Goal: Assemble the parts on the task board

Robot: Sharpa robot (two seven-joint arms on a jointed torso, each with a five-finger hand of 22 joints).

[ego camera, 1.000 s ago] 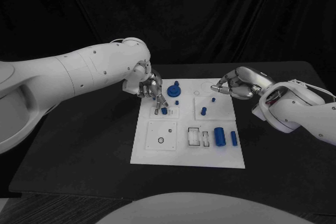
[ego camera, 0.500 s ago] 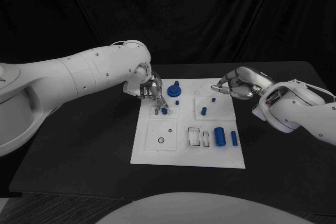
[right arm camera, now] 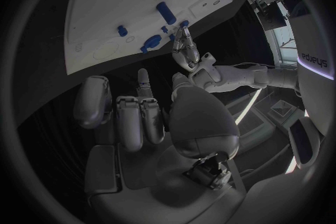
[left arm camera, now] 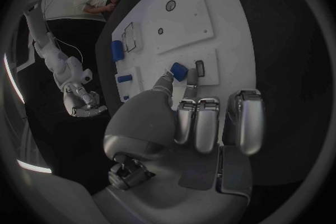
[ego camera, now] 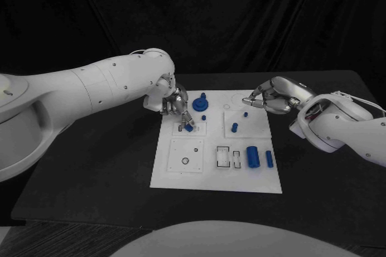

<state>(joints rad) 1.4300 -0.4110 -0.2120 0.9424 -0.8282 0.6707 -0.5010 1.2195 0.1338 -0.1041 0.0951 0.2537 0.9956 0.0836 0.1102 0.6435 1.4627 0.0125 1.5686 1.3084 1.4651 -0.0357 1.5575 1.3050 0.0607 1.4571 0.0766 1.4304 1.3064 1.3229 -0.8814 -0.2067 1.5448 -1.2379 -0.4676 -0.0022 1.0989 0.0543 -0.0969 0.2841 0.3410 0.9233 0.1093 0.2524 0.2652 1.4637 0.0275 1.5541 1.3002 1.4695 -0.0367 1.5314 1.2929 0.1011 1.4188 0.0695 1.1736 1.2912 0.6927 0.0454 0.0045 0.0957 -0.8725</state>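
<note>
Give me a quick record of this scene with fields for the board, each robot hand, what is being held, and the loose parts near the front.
board: white task board in the middle of the black table
left robot hand: over the board's far left section, pinching a small blue part in its fingertips
right robot hand: at the board's far right corner, fingers curled in, holding nothing
loose parts: two blue cylinders lying side by side on the right of the board
standing parts: blue round piece and blue peg upright on the far half
</note>
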